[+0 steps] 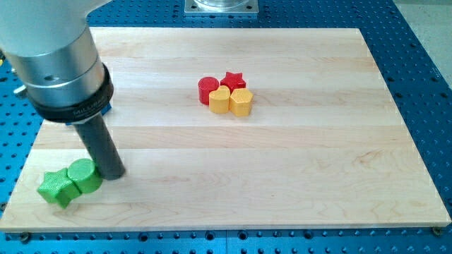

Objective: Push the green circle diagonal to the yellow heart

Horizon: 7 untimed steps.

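Fingers: you have none, only my tip (113, 172), touching the green circle block (84, 175) on its right.
Yellow heart block (219, 100): well apart, up the wooden worktop (296, 155).

The wooden table (296, 169) carries green circle (85, 175), green star (55, 188), red circle (207, 89), red star (233, 79), yellow heart (219, 100), and seemingly a yellow hexagon (241, 101).

two green blocks (69, 182), two red blocks (219, 86), two yellow blocks (231, 101)

Green circle (84, 176) flat at board's bottom-left; yellow heart (219, 100) near top-center, well apart.
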Tool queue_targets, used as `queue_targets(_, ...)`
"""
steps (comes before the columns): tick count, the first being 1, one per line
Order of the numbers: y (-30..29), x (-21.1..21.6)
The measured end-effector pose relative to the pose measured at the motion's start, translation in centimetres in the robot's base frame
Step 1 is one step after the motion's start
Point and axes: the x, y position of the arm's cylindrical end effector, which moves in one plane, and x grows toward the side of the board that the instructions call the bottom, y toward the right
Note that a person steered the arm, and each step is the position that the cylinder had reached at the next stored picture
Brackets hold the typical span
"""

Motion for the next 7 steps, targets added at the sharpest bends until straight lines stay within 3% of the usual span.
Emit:
queue_targets(1, 1.2, 4.4)
queue_targets(2, 0.0, 6.1)
queue_targets(5, -4.8, 4.9)
queue_targets(7, -2.9, 3.8)
